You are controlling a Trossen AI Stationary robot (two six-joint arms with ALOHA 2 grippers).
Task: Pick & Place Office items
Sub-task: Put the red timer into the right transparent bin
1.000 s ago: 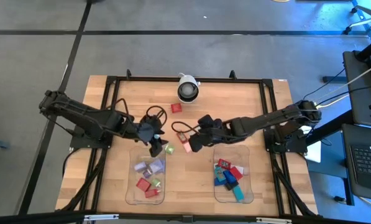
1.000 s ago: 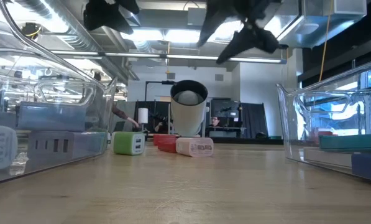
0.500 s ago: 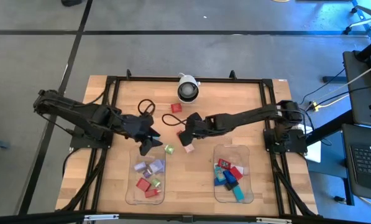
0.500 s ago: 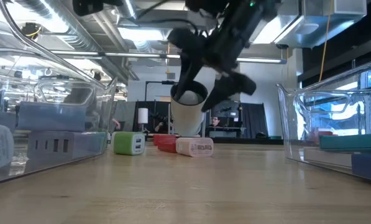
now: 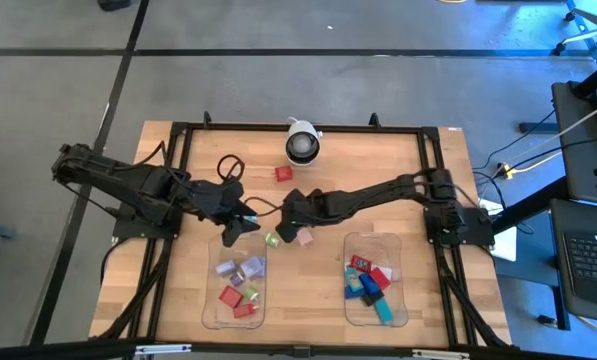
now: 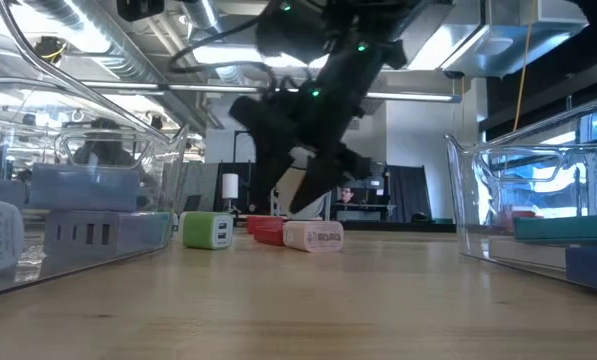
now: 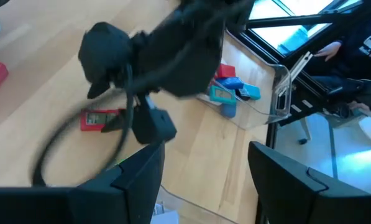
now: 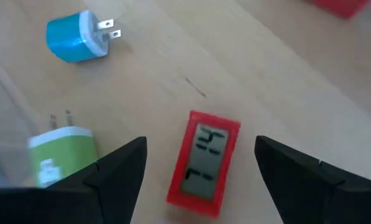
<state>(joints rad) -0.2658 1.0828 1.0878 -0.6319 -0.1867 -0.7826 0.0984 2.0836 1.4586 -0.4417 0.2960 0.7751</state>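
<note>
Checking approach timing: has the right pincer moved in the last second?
Yes. The right pincer went left, away from the right tray, now over the red item.

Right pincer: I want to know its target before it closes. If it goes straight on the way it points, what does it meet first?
Most likely the red clock-like item, lying flat between the open fingers of the right pincer. Remaining depth is unclear.

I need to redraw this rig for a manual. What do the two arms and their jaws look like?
Both arms are matte black, built of slim jointed links on black bases at the table's sides. The left gripper and right gripper each end in two flat, blunt black jaws. Black cables run along the arms.
</note>
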